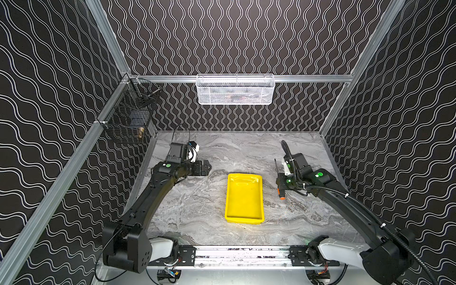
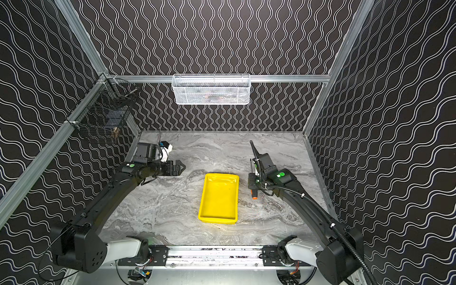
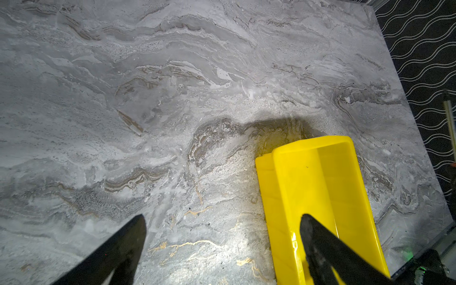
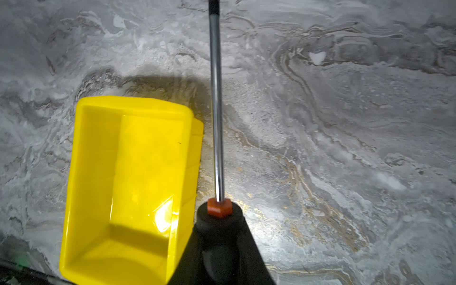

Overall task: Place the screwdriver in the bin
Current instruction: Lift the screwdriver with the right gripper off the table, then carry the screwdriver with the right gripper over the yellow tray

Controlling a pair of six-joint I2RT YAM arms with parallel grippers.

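Right claw [image 4: 219, 223]: closed on the black handle of the screwdriver [image 4: 217, 123]. In the right wrist view the handle is pinched between both fingers, with the orange hex collar just ahead of the tips and the bright shaft running out beyond them.

Screwdriver position, both top views: outside the bin [image 1: 244, 199], just beside its right long side and not touching it. It lies roughly parallel to that side, with the shaft tip toward the back wall and the orange end cap toward the front rail. Cannot tell whether it is clear of the desk [image 1: 197, 212].

Bin: yellow tray, mid-desk, long axis running front to back.

Left claw [image 3: 223, 222]: wide open, fingers well apart, gripping nothing. It is parked over the desk left of the bin's far end, apart from it.

Background: white wire mesh basket [image 1: 235, 91] hangs on the back rail, black wire basket [image 1: 128, 118] on the left rail.
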